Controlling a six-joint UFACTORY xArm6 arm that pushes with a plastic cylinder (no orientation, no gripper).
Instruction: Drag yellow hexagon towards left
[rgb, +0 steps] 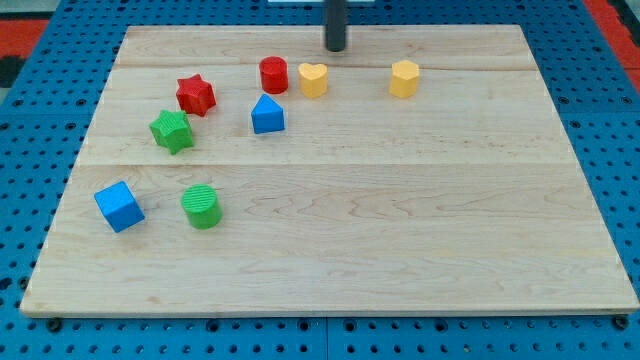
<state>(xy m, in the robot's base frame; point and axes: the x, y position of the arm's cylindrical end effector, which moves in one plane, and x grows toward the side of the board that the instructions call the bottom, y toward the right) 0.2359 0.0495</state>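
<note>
Your tip (335, 48) sits near the tabletop's (400, 230) top edge, just above the yellow heart (313, 79), well left of the yellow hexagon (404, 78); it touches no block

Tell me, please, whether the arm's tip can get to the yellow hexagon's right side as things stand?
Probably yes. My tip sits near the view's top, above the yellow heart. Bare board lies between it and the yellow hexagon, and to the hexagon's right.

The bench (400, 220) is pale wood — visible grain, smooth with a faint satin sheen. The yellow hexagon (404, 79) looks like matt plastic, while the green cylinder (202, 207) shows fine ridges — possibly printed layers. My tip (335, 48) is dark and matt.
</note>
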